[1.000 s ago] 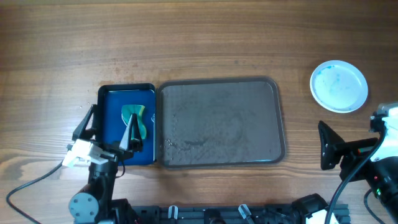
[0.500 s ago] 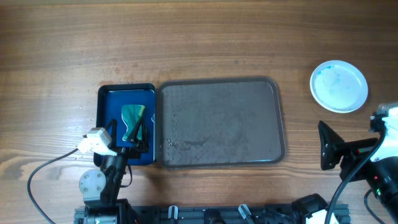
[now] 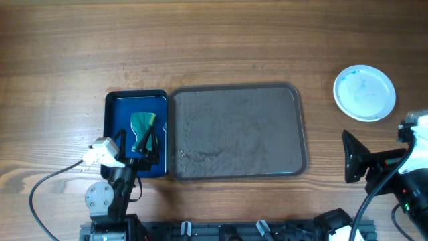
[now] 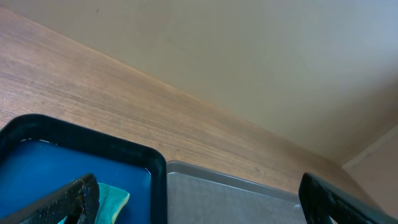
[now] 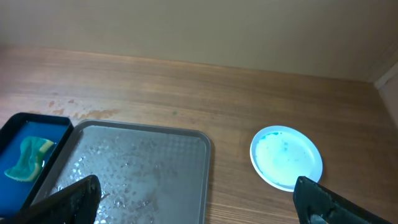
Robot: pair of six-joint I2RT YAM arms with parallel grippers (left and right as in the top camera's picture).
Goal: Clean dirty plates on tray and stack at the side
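Observation:
The grey-brown tray [image 3: 237, 161] lies mid-table, wet with droplets, with no plate on it; it also shows in the left wrist view [image 4: 249, 199] and the right wrist view [image 5: 143, 162]. A white plate [image 3: 364, 92] with faint blue smears sits on the table at the far right, also in the right wrist view [image 5: 286, 155]; whether others lie under it I cannot tell. My left gripper [image 3: 138, 145] is open, over the small blue tray [image 3: 114, 120], well above a green sponge [image 3: 142, 126]. My right gripper [image 3: 346, 157] is open and empty, near the front right, below the plate.
The glossy blue tray [image 4: 81, 134] holds the green sponge [image 4: 112, 198] and touches the grey tray's left rim. A cable runs from the left arm across the front left of the table. Bare wood lies behind both trays and between the grey tray and the plate.
A second ago my left gripper was spread wide higher over the blue tray; it has since come down and turned. Nothing else has moved.

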